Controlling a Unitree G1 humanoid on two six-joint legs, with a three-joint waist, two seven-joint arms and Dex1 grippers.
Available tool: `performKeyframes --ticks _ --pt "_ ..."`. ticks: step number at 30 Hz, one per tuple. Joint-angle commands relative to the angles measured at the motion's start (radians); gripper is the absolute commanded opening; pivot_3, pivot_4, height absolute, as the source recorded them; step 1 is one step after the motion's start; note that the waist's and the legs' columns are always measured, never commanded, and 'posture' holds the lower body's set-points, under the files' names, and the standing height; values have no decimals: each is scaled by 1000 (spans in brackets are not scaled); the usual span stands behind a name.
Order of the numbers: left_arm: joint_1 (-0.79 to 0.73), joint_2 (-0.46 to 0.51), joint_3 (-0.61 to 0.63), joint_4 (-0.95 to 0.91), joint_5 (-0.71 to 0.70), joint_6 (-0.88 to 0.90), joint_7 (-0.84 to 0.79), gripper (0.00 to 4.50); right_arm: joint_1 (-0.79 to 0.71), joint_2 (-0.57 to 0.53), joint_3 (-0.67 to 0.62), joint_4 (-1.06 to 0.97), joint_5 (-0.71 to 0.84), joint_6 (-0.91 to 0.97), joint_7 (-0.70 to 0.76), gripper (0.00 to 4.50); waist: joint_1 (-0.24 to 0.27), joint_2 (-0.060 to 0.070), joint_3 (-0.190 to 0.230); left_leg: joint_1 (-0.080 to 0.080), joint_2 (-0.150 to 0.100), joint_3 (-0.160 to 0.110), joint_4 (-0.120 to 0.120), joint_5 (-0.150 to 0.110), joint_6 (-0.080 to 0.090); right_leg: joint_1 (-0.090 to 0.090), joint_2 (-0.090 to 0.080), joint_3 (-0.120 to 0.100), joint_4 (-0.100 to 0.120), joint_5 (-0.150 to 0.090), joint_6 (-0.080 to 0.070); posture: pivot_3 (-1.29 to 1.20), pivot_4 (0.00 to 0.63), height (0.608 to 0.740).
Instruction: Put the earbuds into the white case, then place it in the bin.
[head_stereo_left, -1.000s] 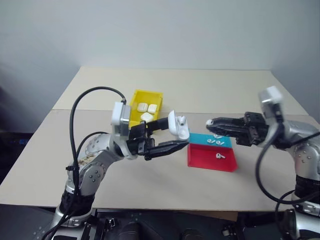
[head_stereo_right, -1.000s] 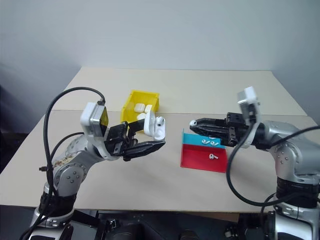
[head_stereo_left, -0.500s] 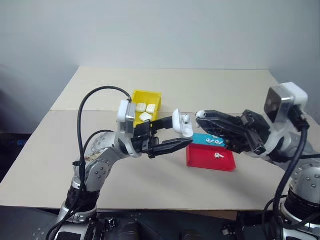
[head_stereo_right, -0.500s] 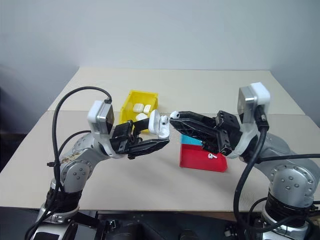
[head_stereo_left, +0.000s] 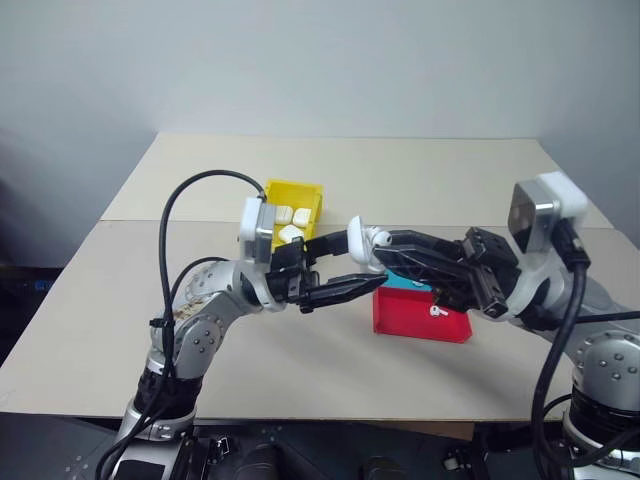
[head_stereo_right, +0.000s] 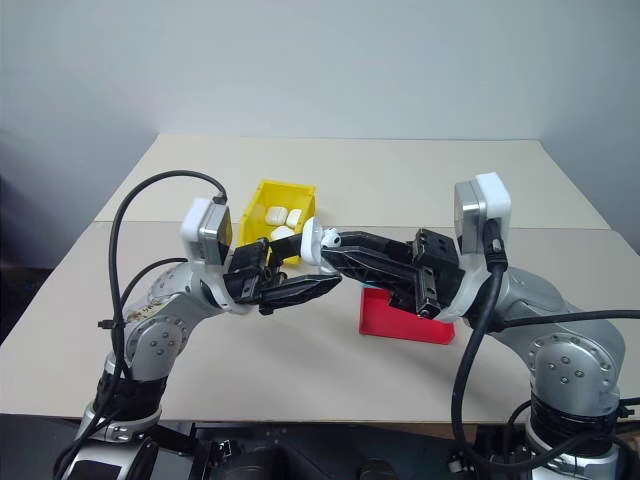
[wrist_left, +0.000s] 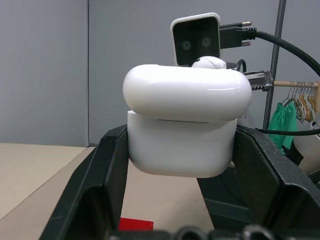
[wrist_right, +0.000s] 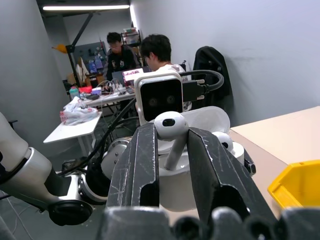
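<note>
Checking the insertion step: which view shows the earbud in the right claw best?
The right wrist view: the earbud sits large between the right claw's fingers, stem down over the open case. The eye views show a small white dot at the case; the left wrist view shows its top behind the lid.

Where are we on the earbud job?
Done: one earbud already sits in the open white case, held by the left gripper. In hand: the right gripper pinches a second earbud at the case's opening. Left: seat it, close the lid, drop the case into the yellow bin.
</note>
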Motion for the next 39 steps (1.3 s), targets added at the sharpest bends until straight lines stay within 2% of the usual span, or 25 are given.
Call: performKeyframes --ticks 1,11,17,21,25,28,29,33,39 --pt "-24 -9 1 -22 -5 -1 2 2814 9 -32 23 -22 -39 -41 26 660 0 0 0 0 0 0 0 0 0 0 0 0 0 0 0 0 150 740" --pt "-21 -12 6 -26 -1 -1 5 2814 6 -57 56 -6 -78 -97 44 660 0 0 0 0 0 0 0 0 0 0 0 0 0 0 0 0 150 740" --pt "-4 5 17 -34 -1 5 6 2814 -35 -103 -65 92 56 -95 64 660 0 0 0 0 0 0 0 0 0 0 0 0 0 0 0 0 150 740" --pt "3 15 28 -36 3 2 11 2814 -41 -185 -81 183 45 -77 166 660 0 0 0 0 0 0 -1 0 0 0 0 0 -1 0 0 0 150 740" --pt "13 14 37 -47 6 -2 29 2814 -50 -304 1 268 -103 -87 318 660 1 0 0 0 0 1 -1 -1 1 0 0 0 -3 0 0 0 150 740" --pt "30 20 48 -67 3 -4 41 2814 -65 -440 273 295 -510 -238 389 660 -4 0 0 0 0 1 -2 -1 1 0 0 1 -3 0 0 0 150 740" --pt "33 20 49 -71 3 -3 45 2814 -76 -458 331 310 -596 -272 396 660 -4 0 0 0 0 1 -2 -1 1 -1 0 1 -4 0 0 0 150 740" --pt "49 25 60 -91 0 -4 57 2814 -205 -468 557 369 -849 -271 424 660 -4 1 0 -1 0 3 -2 -1 1 -5 0 4 -2 0 0 0 150 740" --pt "68 23 64 -116 2 -5 79 2814 -274 -427 726 468 -1089 -355 483 660 3 1 0 -4 0 3 -3 0 0 -7 0 3 -3 0 0 0 150 740"
